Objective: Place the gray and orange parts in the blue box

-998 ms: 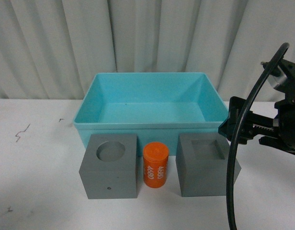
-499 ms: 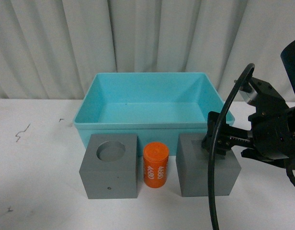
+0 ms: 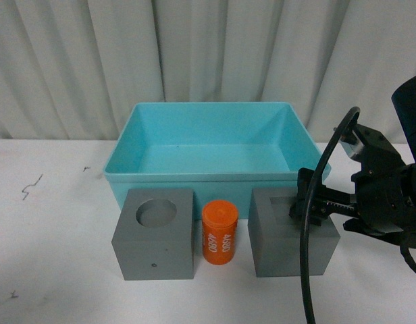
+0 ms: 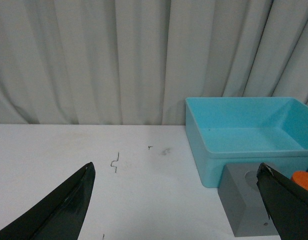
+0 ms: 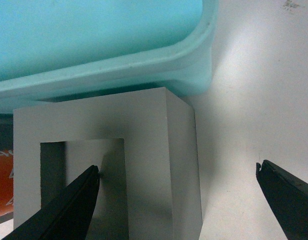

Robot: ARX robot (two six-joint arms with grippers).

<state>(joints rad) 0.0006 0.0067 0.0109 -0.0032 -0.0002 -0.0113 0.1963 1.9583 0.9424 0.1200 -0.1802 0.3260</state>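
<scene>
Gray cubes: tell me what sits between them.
The orange cylinder stands upright between the round-recess cube and the square-recess cube, touching neither, as the front view shows.

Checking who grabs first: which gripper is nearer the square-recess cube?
Right. The right gripper straddles the square-recess cube's outer wall, open; the left gripper is away beyond the round-recess cube, also open.

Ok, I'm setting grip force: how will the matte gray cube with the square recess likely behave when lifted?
The matte gray cube with the square recess looks rigid and flat-faced, so it probably won't flex or roll. The recess suggests it's somewhat lighter than solid. The open right gripper straddles one wall; pinched off-centre there, it may tilt.
</scene>
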